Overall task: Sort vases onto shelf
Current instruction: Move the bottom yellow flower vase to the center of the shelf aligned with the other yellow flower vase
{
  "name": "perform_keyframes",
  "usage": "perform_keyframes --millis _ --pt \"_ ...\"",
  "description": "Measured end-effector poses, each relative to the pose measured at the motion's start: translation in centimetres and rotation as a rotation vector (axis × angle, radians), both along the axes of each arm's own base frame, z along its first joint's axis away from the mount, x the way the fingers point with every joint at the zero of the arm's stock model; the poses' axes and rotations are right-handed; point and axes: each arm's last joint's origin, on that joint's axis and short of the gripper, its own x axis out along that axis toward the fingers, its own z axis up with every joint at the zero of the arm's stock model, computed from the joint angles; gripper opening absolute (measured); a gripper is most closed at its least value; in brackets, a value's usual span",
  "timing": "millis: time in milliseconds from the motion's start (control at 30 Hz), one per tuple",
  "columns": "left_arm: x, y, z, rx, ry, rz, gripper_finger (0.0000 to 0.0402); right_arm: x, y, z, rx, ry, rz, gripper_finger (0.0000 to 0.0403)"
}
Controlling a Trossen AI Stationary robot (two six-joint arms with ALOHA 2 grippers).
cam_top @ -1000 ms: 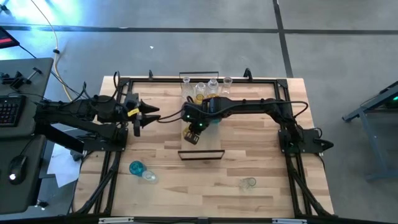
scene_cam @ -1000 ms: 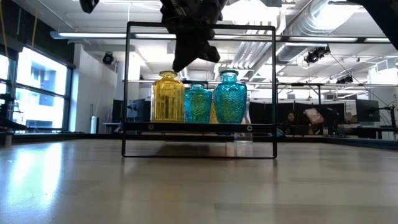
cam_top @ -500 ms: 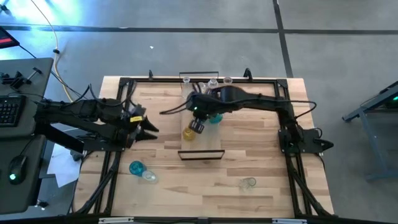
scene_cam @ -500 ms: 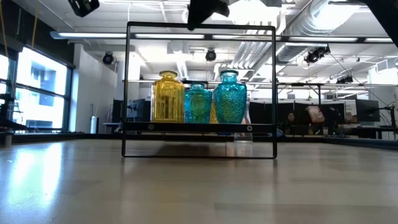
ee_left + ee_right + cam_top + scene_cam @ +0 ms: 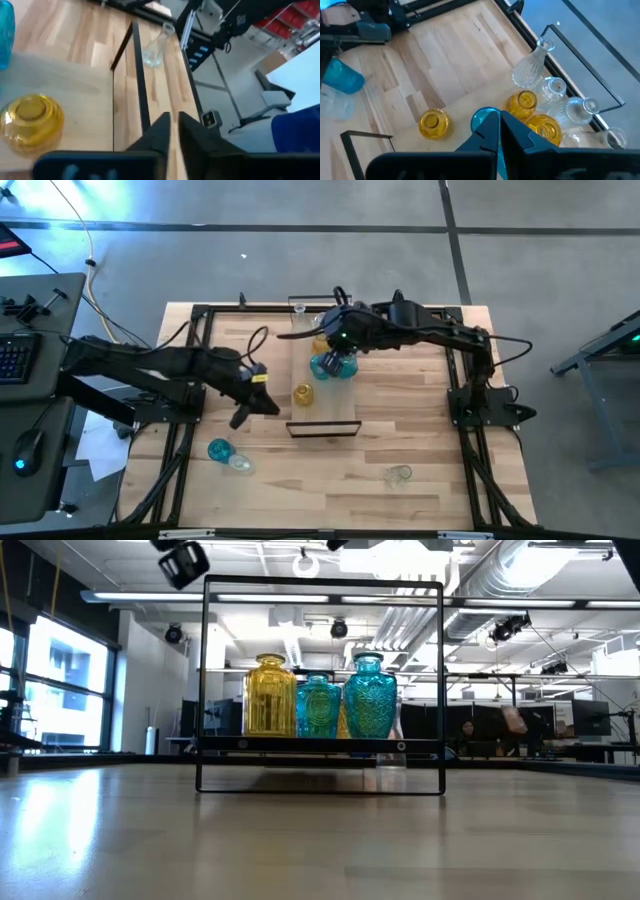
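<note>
The teal vase (image 5: 218, 449) standing near the shelf (image 5: 324, 427) looks fragile, slick; grip its neck. Left tool (image 5: 171, 131) pressed together, empty.

Left gripper (image 5: 172, 131) fingers nearly together, nothing betw. Amber vase (image 5: 30, 121) on shelf board (image 5: 65, 95); black frame bar (image 5: 140, 85) beside; clear vase (image 5: 156, 45) standing beyond.

Vases (image 5: 330, 350) crowd the shelf's (image 5: 323, 412) far half; its near half holds an amber one.
</note>
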Motion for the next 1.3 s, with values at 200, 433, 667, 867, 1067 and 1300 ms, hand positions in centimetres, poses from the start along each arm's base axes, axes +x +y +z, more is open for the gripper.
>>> perform_keyframes --millis 200,433,667,867,1067,1300 --pt "0.9 1.7 0.0 -0.051 -0.02 0.054 0.0002 -0.3 0.3 -0.3 -0.006 0.046 0.005 0.0" --pt "2.0 3.3 -0.8 -0.151 0.029 0.055 0.0 -0.5 0.4 -0.4 -0.027 0.082 0.021 0.0" --pt "4.1 3.9 -2.4 -0.29 0.087 -0.003 0.0 -0.7 -1.0 -0.4 -0.086 0.105 0.0 0.0" --pt "5.4 4.3 -4.1 -0.349 0.172 0.01 0.0 -0.7 -1.7 -0.3 -0.11 0.118 0.008 0.0" --pt "6.2 4.5 -5.1 -0.358 0.205 0.013 0.0 -0.9 -1.7 0.0 -0.147 0.11 0.023 0.0" --pt "7.3 4.3 -5.8 -0.373 0.178 -0.039 0.0 -1.4 -1.8 0.7 -0.161 0.094 0.035 0.0"
